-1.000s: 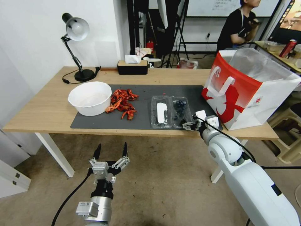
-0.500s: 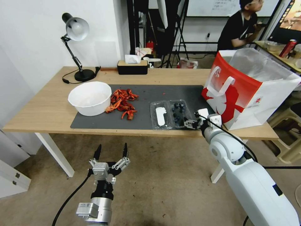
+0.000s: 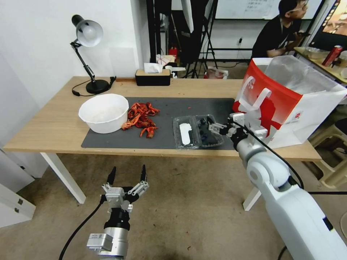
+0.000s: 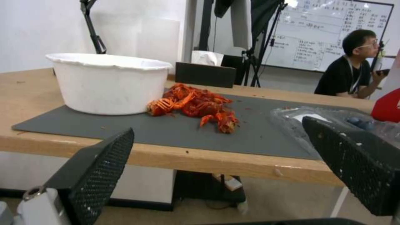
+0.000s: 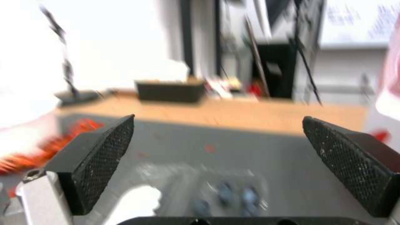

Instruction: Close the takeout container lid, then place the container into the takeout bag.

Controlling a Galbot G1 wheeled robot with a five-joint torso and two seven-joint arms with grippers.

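Open clear takeout container [image 3: 198,131] lying flat on dark grey mat [image 3: 159,108], near table's front edge, beside red-and-white takeout bag [image 3: 289,101]; blueberries in half nearer the bag, white-labelled lid [image 3: 185,132] splayed toward crayfish shells [image 3: 142,119] and white bowl [image 3: 104,112]; right gripper [image 3: 216,127] hovering at the berry half's far corner, jaws spread, holding nothing; left gripper [image 3: 127,176] parked low before the table, jaws spread; likely light, thin, slippery, easily crushed; best taken by the lid's free rim
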